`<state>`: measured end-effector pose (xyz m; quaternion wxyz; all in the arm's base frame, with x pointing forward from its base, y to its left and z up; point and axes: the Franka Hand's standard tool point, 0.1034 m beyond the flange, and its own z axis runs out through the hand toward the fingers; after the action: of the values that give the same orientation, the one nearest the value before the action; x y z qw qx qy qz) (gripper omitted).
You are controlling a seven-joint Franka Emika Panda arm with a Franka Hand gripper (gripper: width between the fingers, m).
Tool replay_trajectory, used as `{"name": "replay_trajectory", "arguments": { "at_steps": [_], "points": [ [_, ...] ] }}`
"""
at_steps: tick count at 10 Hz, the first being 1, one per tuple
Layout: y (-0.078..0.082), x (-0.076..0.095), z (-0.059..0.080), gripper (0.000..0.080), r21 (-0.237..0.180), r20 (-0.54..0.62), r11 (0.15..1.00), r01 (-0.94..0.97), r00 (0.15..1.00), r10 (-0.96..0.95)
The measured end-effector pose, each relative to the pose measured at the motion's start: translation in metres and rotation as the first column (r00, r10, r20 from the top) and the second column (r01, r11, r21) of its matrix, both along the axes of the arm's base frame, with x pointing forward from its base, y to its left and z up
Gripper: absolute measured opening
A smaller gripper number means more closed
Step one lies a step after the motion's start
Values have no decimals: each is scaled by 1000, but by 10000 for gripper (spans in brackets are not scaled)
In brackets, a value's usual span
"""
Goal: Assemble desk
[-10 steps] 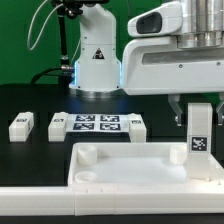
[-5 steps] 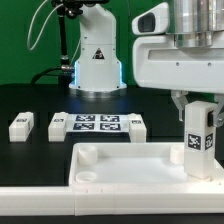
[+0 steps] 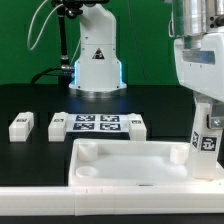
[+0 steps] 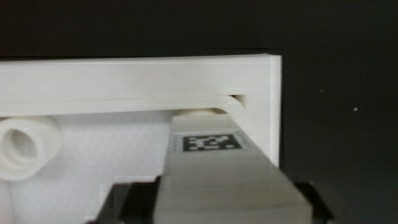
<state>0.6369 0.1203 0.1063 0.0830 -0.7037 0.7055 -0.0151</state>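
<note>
Near edge: white border rail (image 3: 60, 198) runs across the front of the black table (image 3: 30, 100).

Just behind it: tabletop (image 3: 130, 165), lying flat, open side up. It sits right of centre in the exterior view, with rimmed sockets at the corners. Near-left socket (image 3: 85, 178) and far-left socket (image 3: 88, 152) are both vacant.

Near-right corner of the tabletop: held leg (image 3: 200, 128), close to upright and perhaps a shade tilted, tag facing the camera. The wrist view shows its lower end at the mouth of the near-right socket (image 4: 228, 99). How deep it sits, cannot tell.

Gripper (image 4: 217, 206): jaws part-closed, pinching the held leg on two opposite flat faces at its upper end, a dark finger on each side.

Farther back, in a row: one loose leg (image 3: 136, 125) just right of the marker board (image 3: 97, 123), a second loose leg (image 3: 57, 125) just left of it, and a third loose leg (image 3: 20, 127) farther left. All three lie on their sides.

Farthest: robot base (image 3: 97, 60).

Handling, by judgement:
- The legs look like stiff, light plastic blocks with smooth faces, so somewhat slippery.
- Best gripped across two flat sides, high enough to leave the insertion end free.
- A light leg may twist in the pads if it binds on the socket rim. It should go in square rather than be forced.
- The tabletop is broad, rigid and probably light, and could slide under a sideways push.
- The rail in front should help stop that.
</note>
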Motion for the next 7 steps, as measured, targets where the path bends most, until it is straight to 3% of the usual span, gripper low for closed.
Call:
{"name": "replay_trajectory", "arguments": {
  "at_steps": [1,3,5,7],
  "points": [
    [-1,0,0,291,-15,6,995,-104,995,104],
    [-10,2,5,609,-57,23,936,-347,937,348],
    [-11,4,8,637,-115,12,727,-677,731,683],
    [-12,4,7,646,-132,8,652,-747,656,754]
  ]
}}
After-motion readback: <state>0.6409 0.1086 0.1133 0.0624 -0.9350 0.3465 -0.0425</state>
